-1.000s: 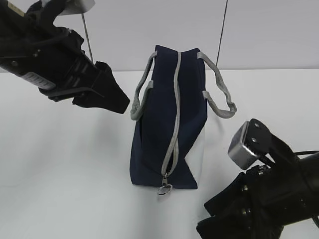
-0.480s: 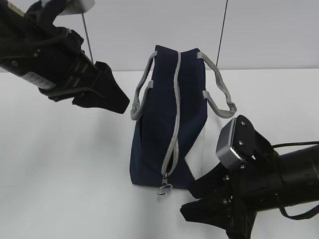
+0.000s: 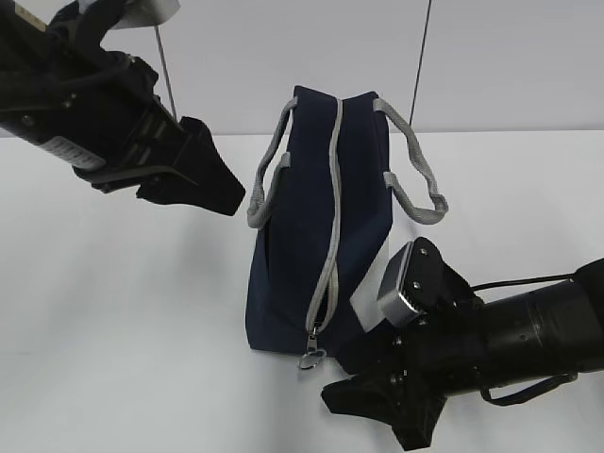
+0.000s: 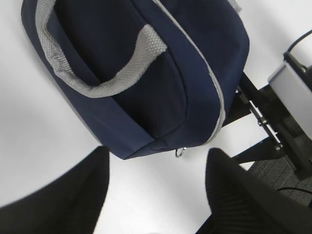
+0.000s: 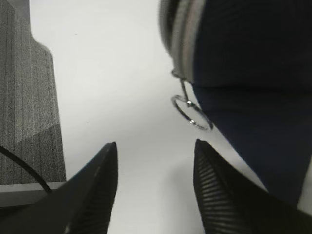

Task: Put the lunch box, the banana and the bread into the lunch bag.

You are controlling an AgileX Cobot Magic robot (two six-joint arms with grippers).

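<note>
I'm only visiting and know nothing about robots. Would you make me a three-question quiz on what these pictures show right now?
1. True or false: the zipper of the lunch bag is closed along its whole visible length.
2. Which gripper is nearer the metal ring pull: A) left gripper B) right gripper?
3. Fill in: the right gripper's jaws stand ____ with nothing between them.

Key
1. False. The grey zipper edges stand apart just above the pull.
2. B. The right gripper is low by the bag's bottom corner, and the ring hangs just ahead of its fingers. The left gripper hangs up beside the bag.
3. Open.
</note>
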